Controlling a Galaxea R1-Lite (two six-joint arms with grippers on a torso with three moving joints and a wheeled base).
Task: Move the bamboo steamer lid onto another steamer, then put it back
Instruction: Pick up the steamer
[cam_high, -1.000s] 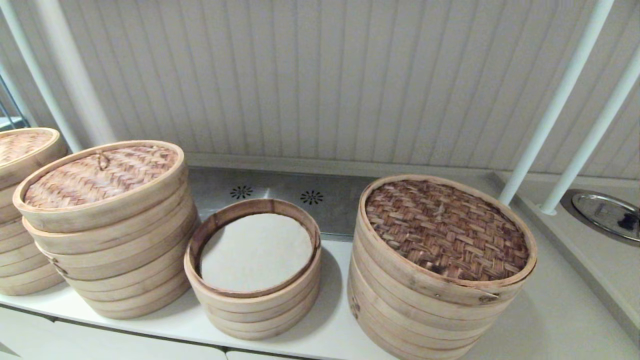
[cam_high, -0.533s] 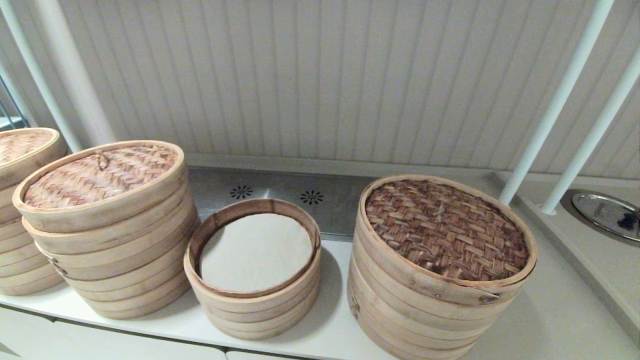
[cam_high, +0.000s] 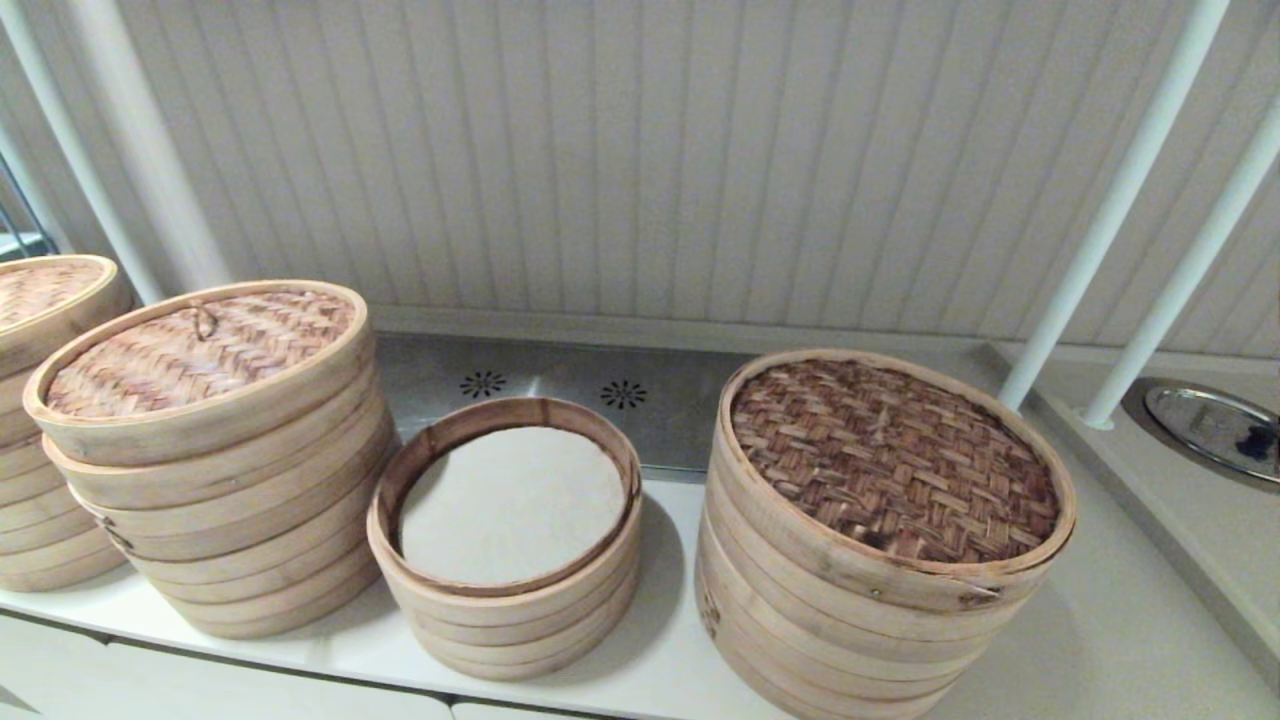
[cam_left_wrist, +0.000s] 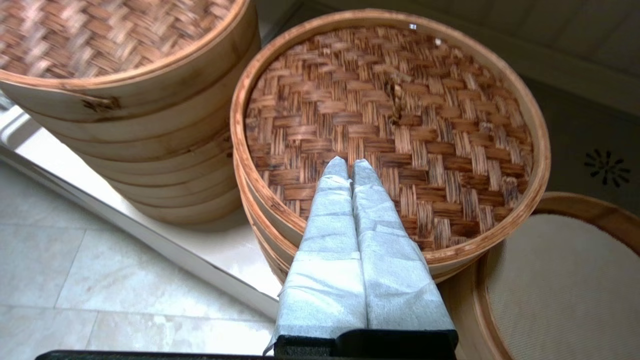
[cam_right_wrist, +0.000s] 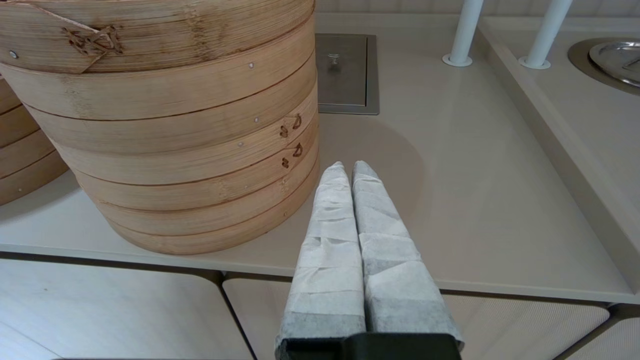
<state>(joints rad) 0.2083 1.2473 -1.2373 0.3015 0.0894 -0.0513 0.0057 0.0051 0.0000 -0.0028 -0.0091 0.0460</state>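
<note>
The bamboo steamer lid (cam_high: 200, 350), mottled brown herringbone with a small loop handle, rests slightly askew on top of the other steamer (cam_high: 250, 540), the mid-sized pale stack at the left. That stack's own tan lid is hidden under it. The smallest steamer (cam_high: 505, 610) stands uncovered at the centre, showing a white cloth liner (cam_high: 510, 505). In the left wrist view my left gripper (cam_left_wrist: 350, 167) is shut and empty, its tips hovering over the lid (cam_left_wrist: 400, 125) just inside the near rim. My right gripper (cam_right_wrist: 348, 170) is shut and empty, low by the counter's front edge. Neither gripper shows in the head view.
The widest steamer (cam_high: 890, 460) with dark weave stands at the right, close beside my right gripper in its wrist view (cam_right_wrist: 165, 125). Another stack (cam_high: 40, 300) is at the far left. White poles (cam_high: 1100, 220) and a metal basin (cam_high: 1210, 430) are at the back right.
</note>
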